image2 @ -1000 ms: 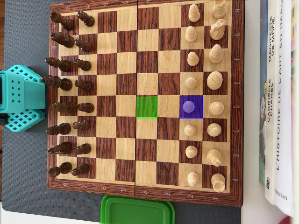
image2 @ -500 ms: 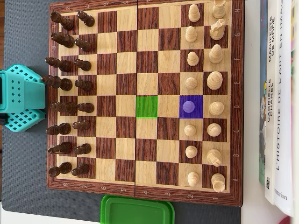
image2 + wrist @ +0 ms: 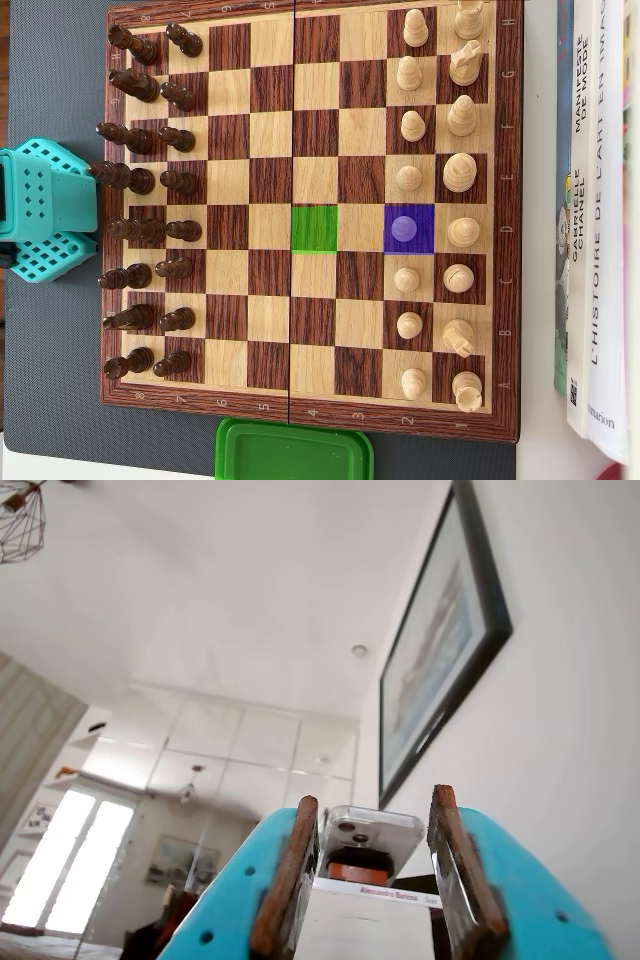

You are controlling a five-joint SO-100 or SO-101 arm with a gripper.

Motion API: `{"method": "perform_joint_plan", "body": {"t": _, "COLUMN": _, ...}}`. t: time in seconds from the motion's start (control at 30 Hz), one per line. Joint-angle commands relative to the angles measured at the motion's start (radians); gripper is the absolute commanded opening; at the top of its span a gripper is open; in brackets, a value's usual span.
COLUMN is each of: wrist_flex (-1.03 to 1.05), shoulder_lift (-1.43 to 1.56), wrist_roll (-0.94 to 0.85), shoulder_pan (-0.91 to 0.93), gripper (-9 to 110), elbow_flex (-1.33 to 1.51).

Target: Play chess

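Observation:
In the overhead view a wooden chessboard (image 3: pixel 310 418) lies on a dark mat. Dark pieces (image 3: pixel 150 185) fill the two left columns and light pieces (image 3: pixel 435 180) the two right columns. One light pawn (image 3: pixel 404 228) stands on a square tinted purple. An empty square (image 3: pixel 314 228) two squares to its left is tinted green. The teal arm (image 3: pixel 40 210) sits off the board's left edge. In the wrist view my gripper (image 3: pixel 375 796) points up towards the ceiling. Its teal jaws with brown pads (image 3: pixel 290 870) stand apart and hold nothing.
A green plastic box (image 3: pixel 293 450) sits at the board's lower edge. Books (image 3: pixel 595 200) lie along the right side. In the wrist view a phone (image 3: pixel 372 835) on stacked books shows between the jaws, and a framed picture (image 3: pixel 440 640) hangs on the wall.

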Motion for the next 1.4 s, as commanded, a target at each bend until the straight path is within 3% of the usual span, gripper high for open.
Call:
{"method": "perform_joint_plan", "body": {"t": 0.0, "wrist_flex": 0.1, "shoulder_lift": -0.012, "wrist_roll": -0.006, "shoulder_pan": -0.002, "gripper": 17, "elbow_flex": -0.046}}
{"method": "perform_joint_plan", "body": {"t": 0.33, "wrist_flex": 0.489, "shoulder_lift": -0.207, "wrist_roll": -0.006, "shoulder_pan": 0.0, "gripper": 17, "elbow_flex": -0.291}}
{"method": "perform_joint_plan", "body": {"t": 0.63, "wrist_flex": 0.508, "shoulder_lift": -0.505, "wrist_roll": -0.008, "shoulder_pan": 0.012, "gripper": 17, "elbow_flex": -0.353}}
{"method": "perform_joint_plan", "body": {"t": 0.9, "wrist_flex": 0.531, "shoulder_lift": -0.534, "wrist_roll": -0.118, "shoulder_pan": 0.012, "gripper": 17, "elbow_flex": -0.362}}
{"method": "perform_joint_plan", "body": {"t": 1.1, "wrist_flex": 0.939, "shoulder_lift": -0.546, "wrist_roll": -0.112, "shoulder_pan": 0.012, "gripper": 17, "elbow_flex": -0.545}}
{"method": "perform_joint_plan", "body": {"t": 1.37, "wrist_flex": 1.295, "shoulder_lift": -0.701, "wrist_roll": -0.107, "shoulder_pan": 0.014, "gripper": 17, "elbow_flex": -0.686}}
